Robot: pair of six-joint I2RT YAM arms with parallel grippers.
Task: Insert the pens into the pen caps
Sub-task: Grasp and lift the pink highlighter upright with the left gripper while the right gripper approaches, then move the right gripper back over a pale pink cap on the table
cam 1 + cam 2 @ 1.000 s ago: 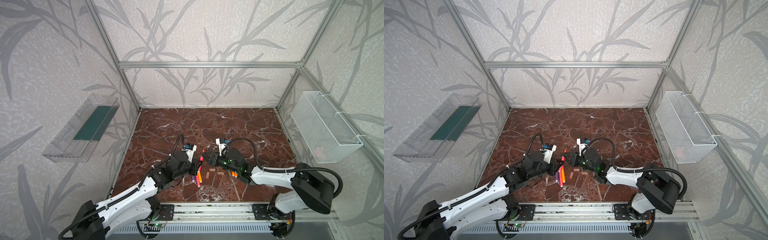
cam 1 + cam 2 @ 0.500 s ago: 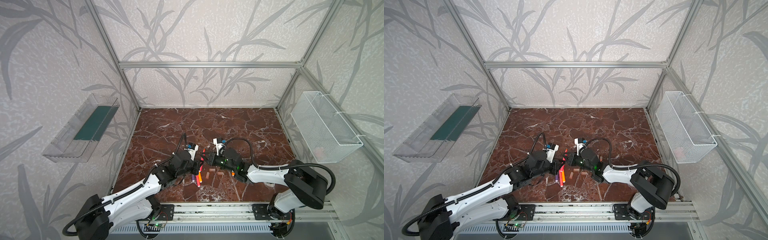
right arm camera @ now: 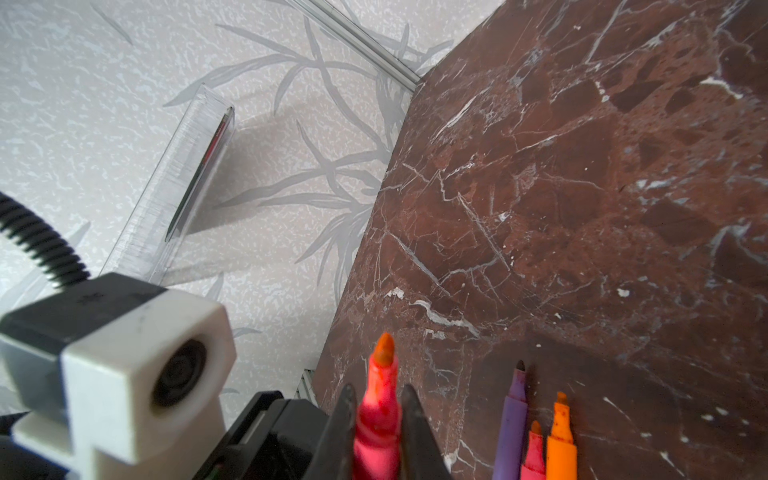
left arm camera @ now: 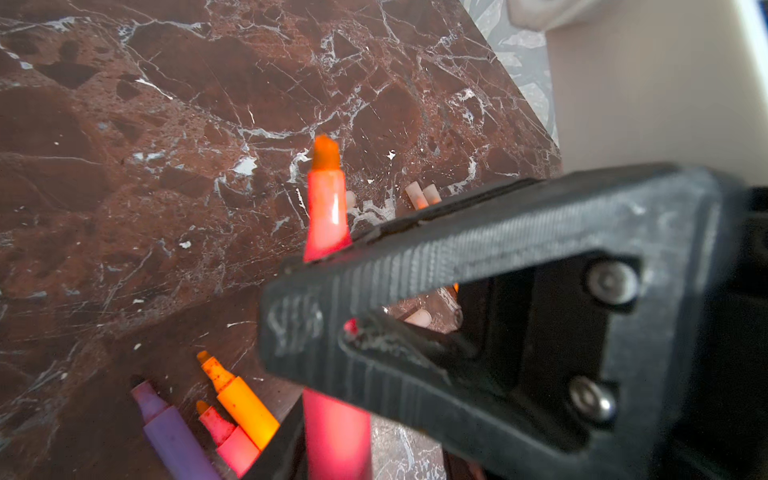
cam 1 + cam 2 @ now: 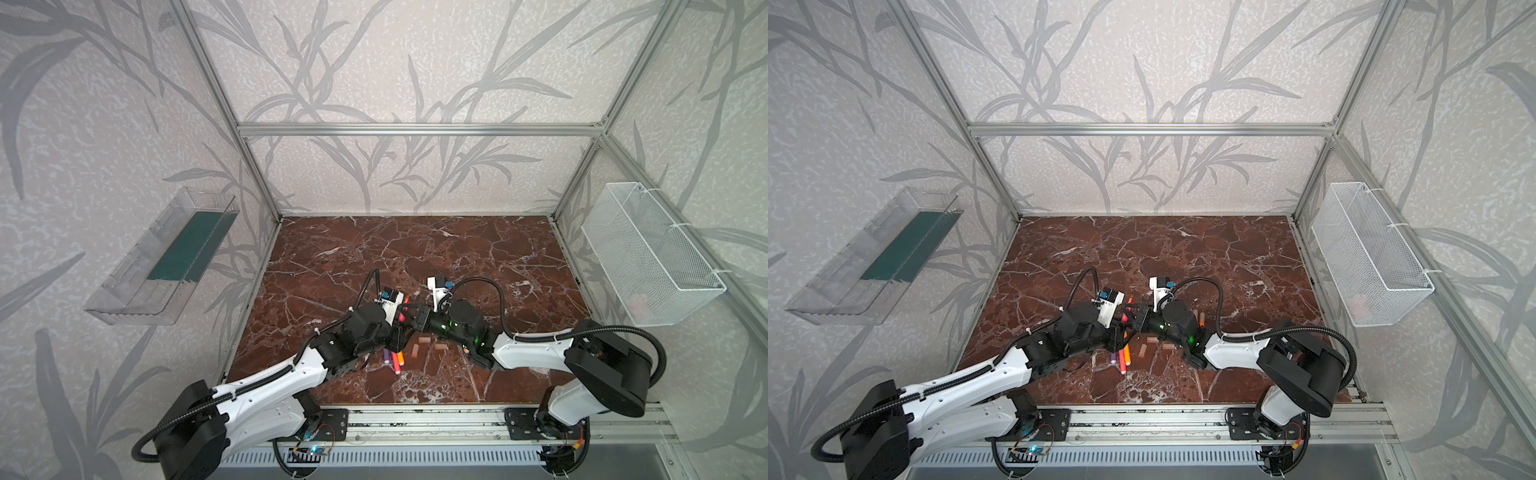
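Right gripper (image 3: 379,392) is seen clamped on a pink-red pen (image 3: 376,428). Its two dark fingers (image 3: 347,415) are pressed against either side of the barrel just below the orange-stained tip, which is pointed away from the wrist. In both top views this gripper is found low over the near middle of the desk (image 5: 415,249), nose to nose with the left gripper (image 5: 397,334).

In the left wrist view the same pen is shown passing through the right gripper's closed tips. Its lower barrel is framed by the left gripper, whose jaws are seen parted: one finger (image 4: 282,444) lies just beside the barrel, while bare marble is visible on the barrel's other side. Whether the left gripper is touching the pen cannot be told.

Three more pens are laid side by side on the desk near the left gripper: a purple pen (image 3: 513,432), a second pink-red pen (image 3: 533,455) and an orange pen (image 3: 561,440). All three are uncapped, with tips pointed the same way. A further orange pen (image 5: 1201,320) is partly hidden behind the right arm.

Three pen caps (image 5: 423,340) are seen lying loose on the desk just in front of the right gripper, near one another but apart.

A clear tray (image 5: 166,257) is mounted on the left wall and a wire basket (image 5: 648,257) on the right wall.
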